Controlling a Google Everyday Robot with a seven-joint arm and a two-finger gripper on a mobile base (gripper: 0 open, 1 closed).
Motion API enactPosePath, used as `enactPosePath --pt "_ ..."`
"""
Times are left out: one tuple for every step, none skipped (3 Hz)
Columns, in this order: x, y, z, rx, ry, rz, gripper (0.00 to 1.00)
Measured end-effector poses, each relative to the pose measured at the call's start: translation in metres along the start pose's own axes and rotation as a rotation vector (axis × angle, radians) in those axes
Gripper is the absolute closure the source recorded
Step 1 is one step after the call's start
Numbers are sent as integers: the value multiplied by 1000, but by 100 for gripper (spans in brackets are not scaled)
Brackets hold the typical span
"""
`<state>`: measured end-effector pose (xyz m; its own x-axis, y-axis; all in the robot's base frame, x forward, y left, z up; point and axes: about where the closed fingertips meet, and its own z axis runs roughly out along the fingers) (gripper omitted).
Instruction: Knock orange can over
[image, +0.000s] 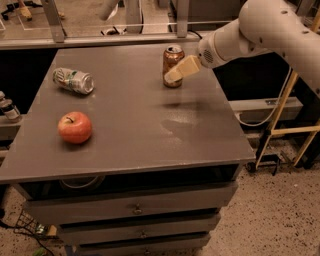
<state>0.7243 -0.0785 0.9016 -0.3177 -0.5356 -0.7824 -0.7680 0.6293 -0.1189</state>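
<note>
The grey table (150, 125) bears everything. The white arm (270, 25) reaches in from the right. A red apple (75, 127) sits front left, and a white-and-green can (74, 81) lies on its side behind it. The orange can (171, 56) stands upright near the far edge. The gripper (170, 77) is at its lower right side; whether it is apart or together cannot be told.
</note>
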Motion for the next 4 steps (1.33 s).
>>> enactPosePath --pt "-4 1 9 -8 -15 9 0" --pt "-7 1 17 -17 -44 24 0" --pt "-13 5 29 -29 -117 48 0" --pt "-19 10 40 -47 -178 56 0"
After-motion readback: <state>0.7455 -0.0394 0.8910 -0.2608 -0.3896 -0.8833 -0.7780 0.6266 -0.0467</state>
